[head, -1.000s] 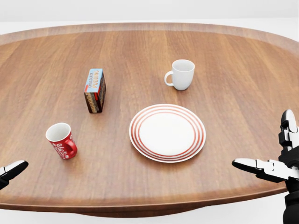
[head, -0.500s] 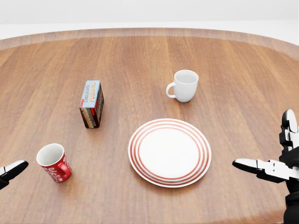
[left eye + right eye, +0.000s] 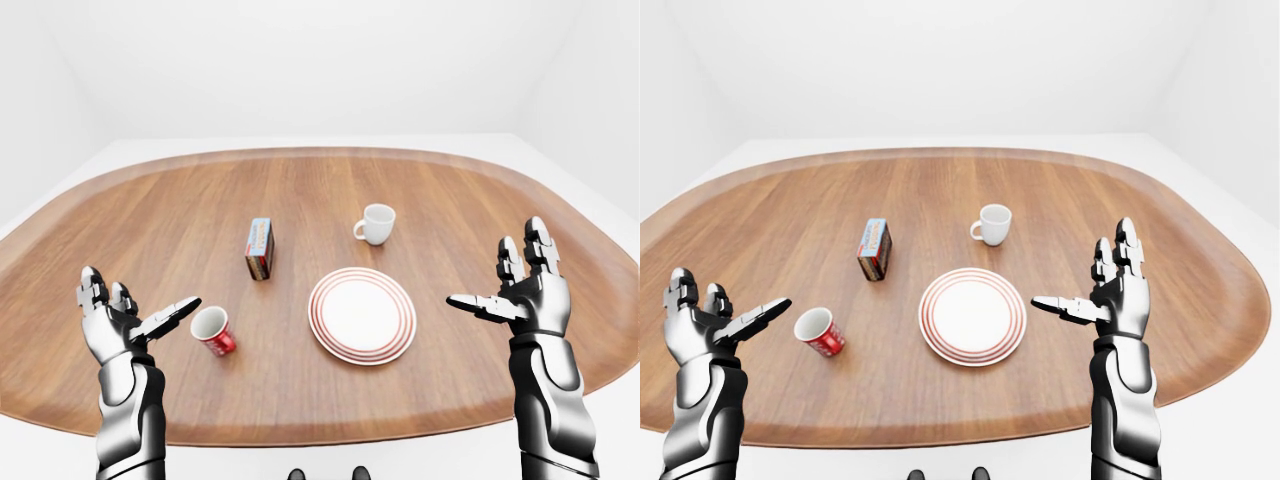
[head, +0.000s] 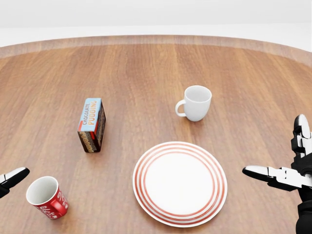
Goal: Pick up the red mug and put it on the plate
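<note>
Both hands, left hand (image 3: 115, 322) and right hand (image 3: 530, 293), are hovering with fingers spread, holding nothing, at the worktop (image 3: 450, 200) near edge; two mugs, red mug (image 3: 213, 330) and white mug (image 3: 376, 223), one plate (image 3: 362, 314), one box (image 3: 260, 248) are standing apart.

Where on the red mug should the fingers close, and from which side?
Probably around the body of the red mug, coming in from the view's left with the left hand, which hangs open beside it. The mug stands upright, mouth up, with its handle toward the view's lower right, so the left side of the wall is bare. The plate lies to its right.
</note>
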